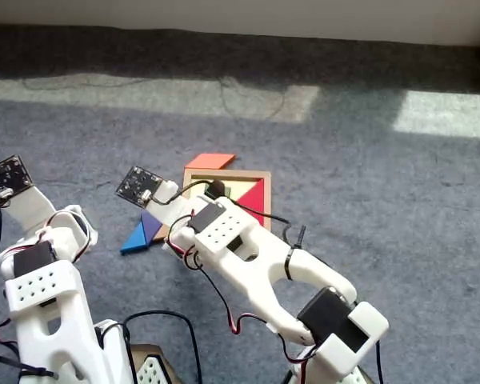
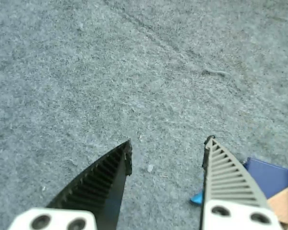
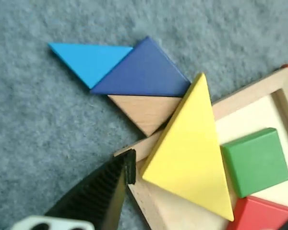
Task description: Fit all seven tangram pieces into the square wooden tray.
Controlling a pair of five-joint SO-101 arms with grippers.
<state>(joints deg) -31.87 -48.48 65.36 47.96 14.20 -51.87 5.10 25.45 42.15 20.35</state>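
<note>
Right gripper [image 3: 211, 195] gapes over the wooden tray [image 3: 245, 98], one finger [image 3: 116, 184] against a yellow triangle [image 3: 189, 153] lying across its rim. One green square [image 3: 257, 163] and one red piece [image 3: 261, 215] sit inside. Three flat triangles touch edge to edge just outside on the fuzzy carpet [image 2: 134, 72]: light blue triangle [image 3: 89, 60], dark blue triangle [image 3: 141, 72], bare wood triangle [image 3: 146, 112]. One orange piece [image 1: 210, 161] lies beyond the far edge. Left gripper [image 2: 168, 143] hangs spread over open carpet.

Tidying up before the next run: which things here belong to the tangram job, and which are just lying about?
Job:
square wooden tray
yellow triangle lying over its rim
green square and red piece inside
light blue triangle, dark blue triangle and bare wooden triangle on the grey carpet
orange piece beyond the tray

Lying about:
thin dark cable farther back
</note>
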